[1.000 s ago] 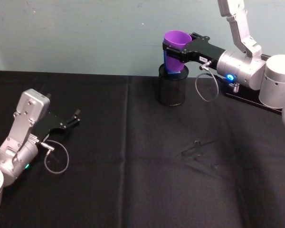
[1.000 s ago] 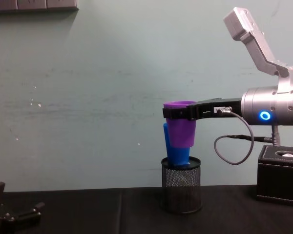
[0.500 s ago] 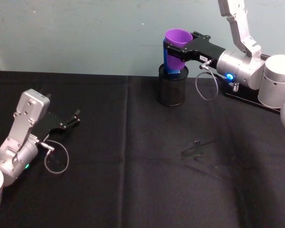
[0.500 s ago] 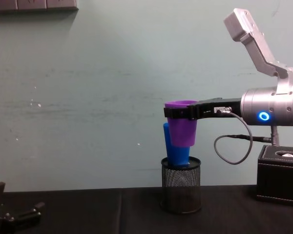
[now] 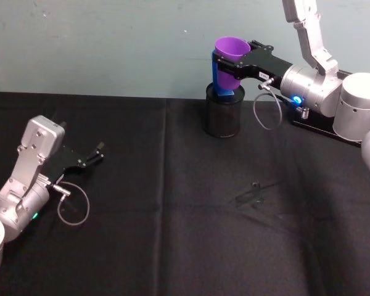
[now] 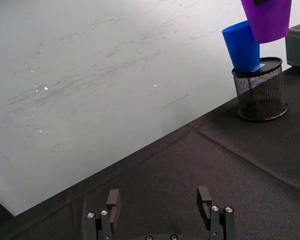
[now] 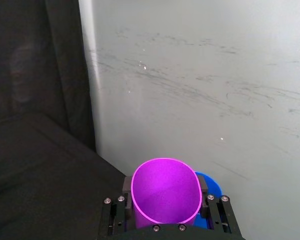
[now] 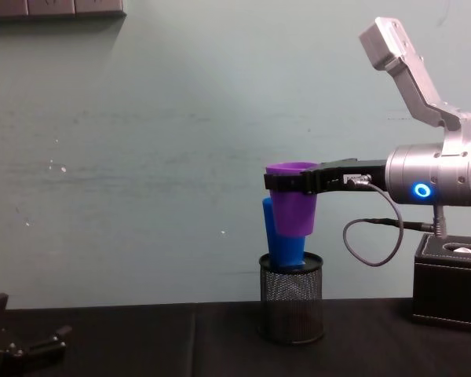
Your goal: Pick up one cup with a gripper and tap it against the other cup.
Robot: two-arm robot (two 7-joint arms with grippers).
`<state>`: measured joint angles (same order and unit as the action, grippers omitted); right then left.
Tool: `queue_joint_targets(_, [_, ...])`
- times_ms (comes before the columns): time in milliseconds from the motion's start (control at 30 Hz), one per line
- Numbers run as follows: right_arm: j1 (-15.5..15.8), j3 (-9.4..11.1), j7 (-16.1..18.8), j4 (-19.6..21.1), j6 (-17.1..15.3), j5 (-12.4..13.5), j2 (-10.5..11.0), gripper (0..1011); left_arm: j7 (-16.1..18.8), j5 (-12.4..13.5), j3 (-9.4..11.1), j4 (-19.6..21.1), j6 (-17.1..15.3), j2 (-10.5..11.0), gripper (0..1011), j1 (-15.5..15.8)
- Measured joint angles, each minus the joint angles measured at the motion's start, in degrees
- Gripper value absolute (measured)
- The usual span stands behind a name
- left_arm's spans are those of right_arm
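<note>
My right gripper (image 5: 233,57) is shut on the purple cup (image 5: 231,50) just below its rim and holds it upright in the air above the black mesh cylinder (image 5: 222,117). The blue cup (image 5: 218,79) stands on that cylinder. In the chest view the purple cup (image 8: 292,208) overlaps the upper part of the blue cup (image 8: 279,247). They are close together, but I cannot tell whether they touch. The right wrist view has the purple cup (image 7: 165,192) between the fingers and the blue cup (image 7: 211,183) just behind it. My left gripper (image 5: 92,157) is held open above the table at the left.
A black box (image 8: 451,290) sits on the table to the right of the mesh cylinder (image 8: 292,310), under my right arm. A small clear object (image 5: 254,192) lies on the black cloth in the middle right. The pale wall stands close behind the cups.
My right gripper has drifted slightly to the right with the purple cup. The blue cup and my left arm have not moved.
</note>
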<state>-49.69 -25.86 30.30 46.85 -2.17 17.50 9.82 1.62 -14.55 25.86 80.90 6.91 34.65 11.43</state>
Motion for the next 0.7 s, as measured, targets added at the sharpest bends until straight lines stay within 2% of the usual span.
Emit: queue_joint_targets(700, [-1.4,1.1,-0.1,-3.5,1.4,-1.1,-1.5,724,0.0,0.0,0.0,0.0,0.0,0.0,1005,0.0])
